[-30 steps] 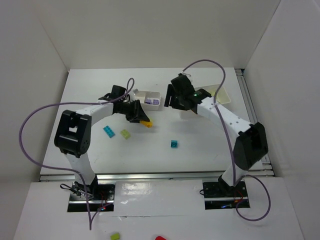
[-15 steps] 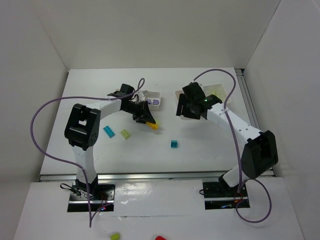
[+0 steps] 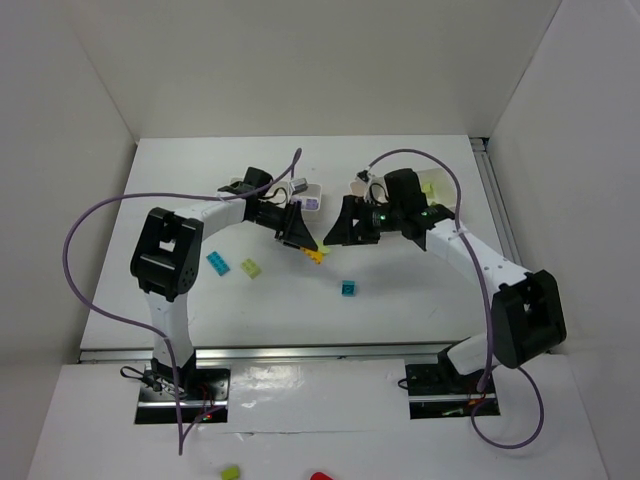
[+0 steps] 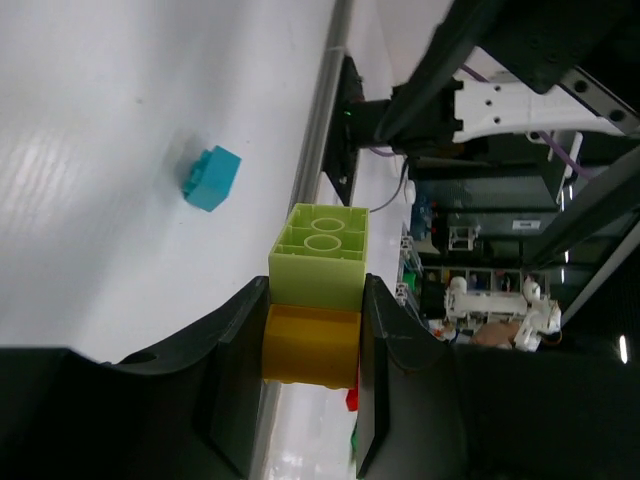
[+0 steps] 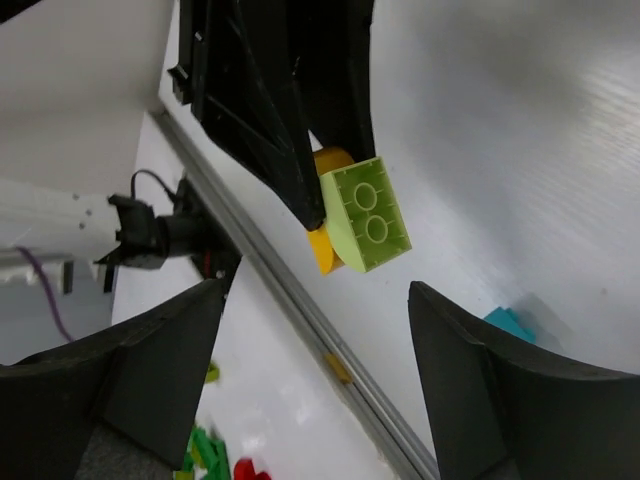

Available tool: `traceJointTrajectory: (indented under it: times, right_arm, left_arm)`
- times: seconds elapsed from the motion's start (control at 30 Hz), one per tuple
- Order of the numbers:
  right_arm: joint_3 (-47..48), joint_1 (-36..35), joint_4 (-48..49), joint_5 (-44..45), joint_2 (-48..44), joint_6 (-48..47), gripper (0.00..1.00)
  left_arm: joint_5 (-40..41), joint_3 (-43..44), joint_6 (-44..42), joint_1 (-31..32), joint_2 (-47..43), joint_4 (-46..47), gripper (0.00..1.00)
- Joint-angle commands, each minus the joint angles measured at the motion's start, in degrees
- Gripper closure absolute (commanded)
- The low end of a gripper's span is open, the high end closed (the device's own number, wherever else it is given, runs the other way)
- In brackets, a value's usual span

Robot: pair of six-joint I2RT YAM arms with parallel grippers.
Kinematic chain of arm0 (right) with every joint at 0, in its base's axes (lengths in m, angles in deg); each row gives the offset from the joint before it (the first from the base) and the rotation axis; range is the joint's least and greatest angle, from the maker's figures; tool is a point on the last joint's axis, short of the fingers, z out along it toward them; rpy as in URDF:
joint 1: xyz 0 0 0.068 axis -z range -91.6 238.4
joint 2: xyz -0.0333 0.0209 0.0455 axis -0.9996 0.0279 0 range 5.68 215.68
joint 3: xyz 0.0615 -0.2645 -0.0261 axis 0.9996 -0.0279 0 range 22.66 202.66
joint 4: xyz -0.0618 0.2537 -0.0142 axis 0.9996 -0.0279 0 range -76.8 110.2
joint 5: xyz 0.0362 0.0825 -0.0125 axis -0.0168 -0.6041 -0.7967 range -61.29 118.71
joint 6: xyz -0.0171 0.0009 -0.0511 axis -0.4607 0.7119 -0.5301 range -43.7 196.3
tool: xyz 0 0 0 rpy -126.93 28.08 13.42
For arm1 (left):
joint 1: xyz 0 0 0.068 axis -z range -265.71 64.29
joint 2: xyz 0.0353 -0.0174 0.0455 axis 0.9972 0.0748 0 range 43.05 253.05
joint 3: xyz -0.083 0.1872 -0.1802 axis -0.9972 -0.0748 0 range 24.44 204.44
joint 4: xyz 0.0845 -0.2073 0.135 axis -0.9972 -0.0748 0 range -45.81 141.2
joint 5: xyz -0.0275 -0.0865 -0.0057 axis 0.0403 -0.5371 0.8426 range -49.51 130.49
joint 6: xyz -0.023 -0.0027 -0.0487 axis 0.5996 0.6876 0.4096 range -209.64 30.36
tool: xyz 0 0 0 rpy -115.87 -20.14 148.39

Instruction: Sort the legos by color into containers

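From above, we see the left tool (image 3: 310, 248) clenched on a yellow brick (image 3: 317, 255) over the middle of the table (image 3: 400, 310). The right tool (image 3: 335, 228) is just beside it and faces it. A white tray (image 3: 312, 190) sits toward the far edge with a purple brick (image 3: 308, 203) in it, and a second tray (image 3: 440, 185) lies nearer the far right corner. A teal brick (image 3: 348, 288) lies on the table on the near-edge side of the tools. A second teal brick (image 3: 217, 263) and a loose lime brick (image 3: 250, 268) lie side by side toward the left edge. In the left wrist view, we see a stacked lime brick (image 4: 320, 250) joined to the yellow one, with the fingers pinching the pair from both sides. In the right wrist view, the right tool's fingers (image 5: 120, 380) stand wide apart, released and empty. The stacked pair hangs ahead of them, not touching.
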Motion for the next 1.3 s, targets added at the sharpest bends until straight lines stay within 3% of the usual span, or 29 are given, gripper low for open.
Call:
traceJointTrajectory:
  times: [0.0, 0.37, 0.43, 0.67, 0.83, 0.97, 1.1, 1.27]
  right_arm:
    - [1.16, -0.11, 2.65, -9.45, 1.45, -4.64, 0.17]
    - [1.17, -0.11, 2.02, -13.39, 4.44, -6.22, 0.15]
    - [0.64, -0.11, 4.13, -14.71, 4.97, -5.35, 0.19]
    - [-1.64, -0.11, 9.76, -18.67, 5.58, -0.61, 0.43]
    - [-1.65, -0.11, 9.06, -19.20, 6.20, -0.60, 0.71]
    - [-2.17, -0.11, 6.52, -17.37, 6.20, -0.60, 0.85]
    - [-2.70, 3.13, 3.70, -8.34, 3.58, 0.62, 0.96]
    - [-3.23, 7.18, 1.76, 0.74, -1.25, 1.85, 0.97]
  left_arm:
    - [-8.43, 1.78, -4.56, 0.35, -2.90, 0.79, 1.00]
    - [-14.58, 1.78, -7.47, 0.88, -4.13, 0.79, 1.00]
    - [-15.38, 2.31, -8.26, 1.49, -4.13, 0.18, 1.00]
    - [-15.38, 3.54, -12.21, 2.55, -4.13, -3.86, 1.00]
    - [-15.38, 4.68, -13.35, 2.55, -4.13, -5.01, 1.00]
    - [-14.85, 5.21, -13.36, 2.55, -4.13, -5.53, 1.00]
    - [-14.07, 5.21, -13.36, 1.50, -4.13, -6.15, 1.00]
    - [-13.00, 4.69, -14.67, 0.26, -3.60, -8.16, 1.00]
